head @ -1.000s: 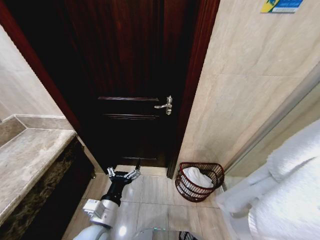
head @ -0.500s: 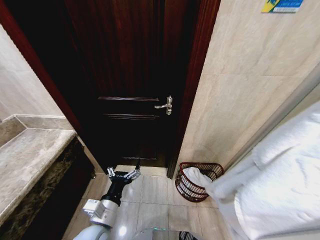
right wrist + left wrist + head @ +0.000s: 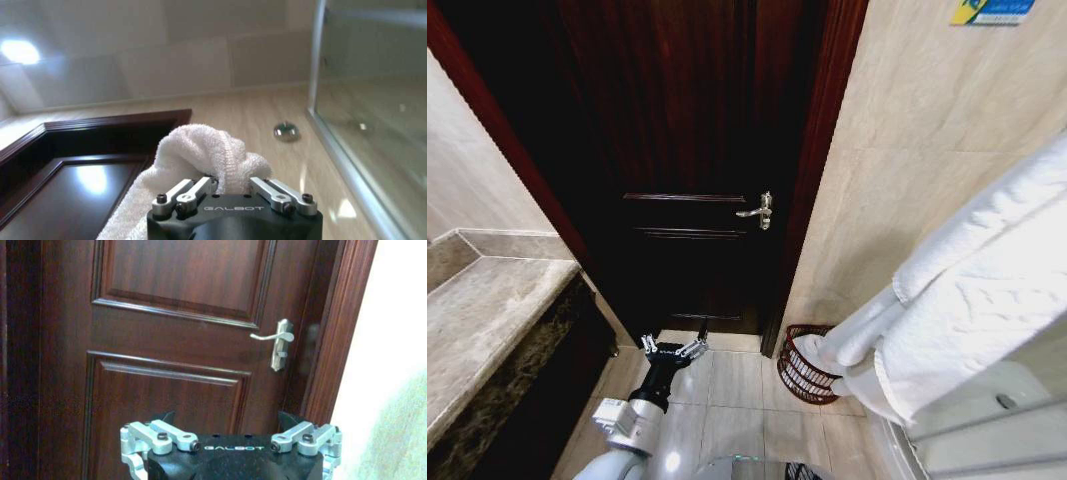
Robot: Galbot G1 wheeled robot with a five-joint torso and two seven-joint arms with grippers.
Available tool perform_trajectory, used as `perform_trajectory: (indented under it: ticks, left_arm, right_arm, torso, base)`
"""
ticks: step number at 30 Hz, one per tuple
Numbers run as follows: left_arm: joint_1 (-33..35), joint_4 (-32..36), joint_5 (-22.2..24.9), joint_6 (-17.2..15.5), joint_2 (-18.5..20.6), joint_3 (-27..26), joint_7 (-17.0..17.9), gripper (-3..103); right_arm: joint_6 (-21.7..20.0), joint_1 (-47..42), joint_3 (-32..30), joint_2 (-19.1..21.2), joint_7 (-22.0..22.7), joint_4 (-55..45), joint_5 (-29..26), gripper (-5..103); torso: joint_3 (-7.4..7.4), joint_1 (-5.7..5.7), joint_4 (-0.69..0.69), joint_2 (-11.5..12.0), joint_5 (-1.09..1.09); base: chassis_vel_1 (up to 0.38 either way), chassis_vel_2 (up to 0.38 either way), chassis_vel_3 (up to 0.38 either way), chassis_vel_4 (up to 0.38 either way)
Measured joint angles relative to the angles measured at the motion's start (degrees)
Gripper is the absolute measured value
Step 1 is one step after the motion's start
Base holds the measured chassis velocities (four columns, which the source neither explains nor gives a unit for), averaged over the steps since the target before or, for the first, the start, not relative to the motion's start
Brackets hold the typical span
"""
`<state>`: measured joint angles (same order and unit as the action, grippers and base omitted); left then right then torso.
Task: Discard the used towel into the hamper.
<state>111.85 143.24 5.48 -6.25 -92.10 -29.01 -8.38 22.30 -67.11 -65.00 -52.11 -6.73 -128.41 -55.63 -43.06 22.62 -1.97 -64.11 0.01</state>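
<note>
I am holding the white terry towel (image 3: pixel 200 150) clamped in my right tool (image 3: pixel 230 192), raised well above the wicker hamper (image 3: pixel 799 375) by the doorframe; dropping it in remains. My left tool (image 3: pixel 673 349) is hanging spread, empty, over the floor tiles.

White towel (image 3: pixel 967 300), reddish-brown hamper (image 3: pixel 799 375)

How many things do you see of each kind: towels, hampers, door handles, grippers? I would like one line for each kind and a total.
Towels: 2, the white towel held by the right gripper, and another white towel in the hamper.
Hampers: 1, the hamper.
Door handles: 1, the door handle.
Grippers: 2, right and the left gripper.
Total: 6.
</note>
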Motion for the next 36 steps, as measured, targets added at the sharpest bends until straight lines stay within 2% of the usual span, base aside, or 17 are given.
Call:
perform_trajectory:
  ticks: [5,16,24,36]
  left_arm:
    - [0.0,0.0,0.0,0.0,0.0,0.0,0.0,100]
    - [0.0,0.0,0.0,0.0,0.0,0.0,0.0,100]
    - [0.0,0.0,0.0,0.0,0.0,0.0,0.0,100]
    - [0.0,0.0,0.0,0.0,0.0,0.0,0.0,100]
  right_arm:
    - [-0.09,3.82,5.39,-1.64,-0.51,3.94,0.69,13]
    - [0.62,9.16,8.87,-0.92,-3.65,12.87,1.46,13]
    - [1.51,13.37,12.06,-1.0,-3.81,18.26,-0.08,13]
    - [2.34,31.26,24.43,0.08,-3.8,26.15,0.48,13]
  torso:
    - [0.0,0.0,0.0,0.0,0.0]
    - [0.0,0.0,0.01,0.0,-0.01]
    - [0.01,0.0,0.02,0.0,0.0]
    - [0.0,0.0,0.0,0.0,-0.03]
  base:
    - [0.0,0.0,0.0,0.0]
    - [0.0,0.0,0.0,0.0]
    - [0.0,0.0,0.0,0.0]
    - [0.0,0.0,0.0,0.0]
